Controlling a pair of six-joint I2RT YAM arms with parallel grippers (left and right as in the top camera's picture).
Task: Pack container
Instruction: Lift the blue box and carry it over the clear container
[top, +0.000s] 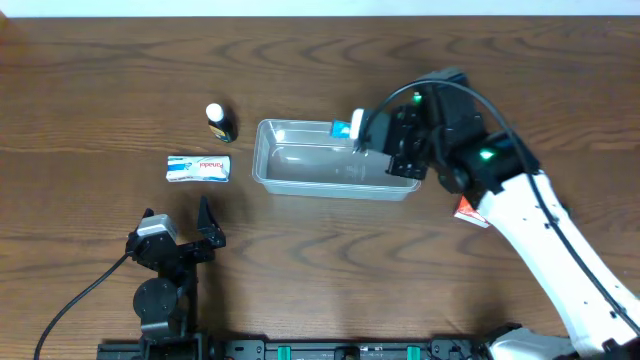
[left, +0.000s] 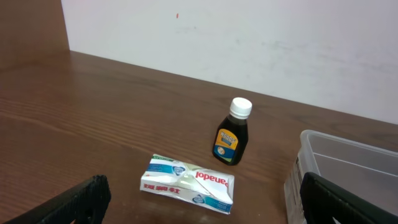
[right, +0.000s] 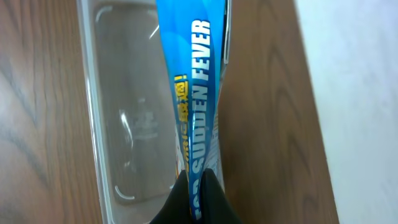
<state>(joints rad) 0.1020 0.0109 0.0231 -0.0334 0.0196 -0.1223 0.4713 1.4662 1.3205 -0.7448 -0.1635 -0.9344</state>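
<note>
Handling notes for the clear rectangular plastic container (top: 310, 168)

Nearest the robot, the left tool (top: 178, 222) hangs over the brown wooden counter (top: 330, 270) with its fingers spread, grasping nothing. Just beyond it lie a white Panadol packet (top: 199, 168) and, a little farther, a small dark bottle with a white cap (top: 218, 121), both outside the container.

The container sits mid-counter and looks unfilled inside. Its walls are thin and see-through, so it is probably very light, somewhat flexible and smooth enough to slide if bumped. The rolled rim is likely the best place to pinch it, on a long side. Steadying may matter more than lifting.

At the far right corner, the right tool (top: 372, 135) is clenched on a blue printed sachet (right: 193, 93) reading "SUDDEN FEVER", which hangs over the rim (right: 93, 124). The sachet is flat, soft and light, and held by one end. It should drop in easily, though it may catch on the edge.
</note>
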